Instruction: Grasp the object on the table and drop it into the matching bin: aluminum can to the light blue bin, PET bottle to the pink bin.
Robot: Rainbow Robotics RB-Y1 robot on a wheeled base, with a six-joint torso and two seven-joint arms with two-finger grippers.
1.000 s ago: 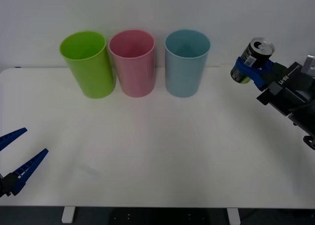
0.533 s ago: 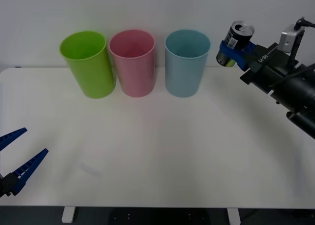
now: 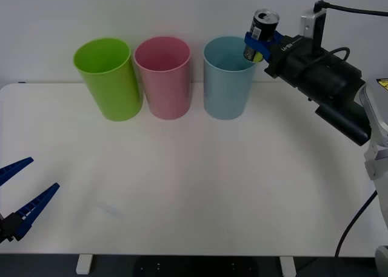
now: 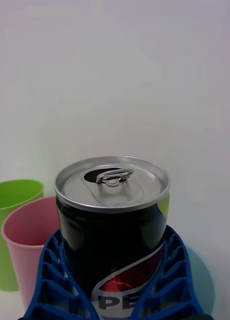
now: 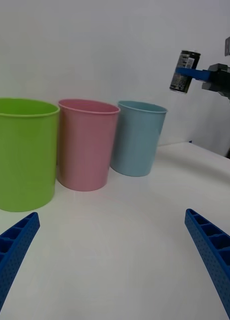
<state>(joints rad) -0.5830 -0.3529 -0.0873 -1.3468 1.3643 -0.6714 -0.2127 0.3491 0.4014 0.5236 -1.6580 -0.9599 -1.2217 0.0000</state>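
The aluminum can [image 3: 262, 30], dark with a silver top and pull tab, hangs in the air with my right gripper [image 3: 259, 43] shut on it. It is just above the right rim of the light blue bin [image 3: 229, 77]. The right wrist view has the can [image 4: 112, 220] upright between the blue fingers [image 4: 54, 275]. In the left wrist view the can [image 5: 184, 71] is held high, to the right of the light blue bin [image 5: 138, 137]. The pink bin [image 3: 163, 76] stands beside the blue one. My left gripper [image 3: 18, 195] stays open well above the table's front left.
A lime green bin [image 3: 108, 77] stands left of the pink one, the three in a row at the back of the white table [image 3: 194, 186]. A white wall rises right behind them. The right arm [image 3: 327, 86] reaches in from the right.
My right gripper has carried the can level to the left, from over the table's right part to just over the light blue bin's right rim. The left arm has not moved.
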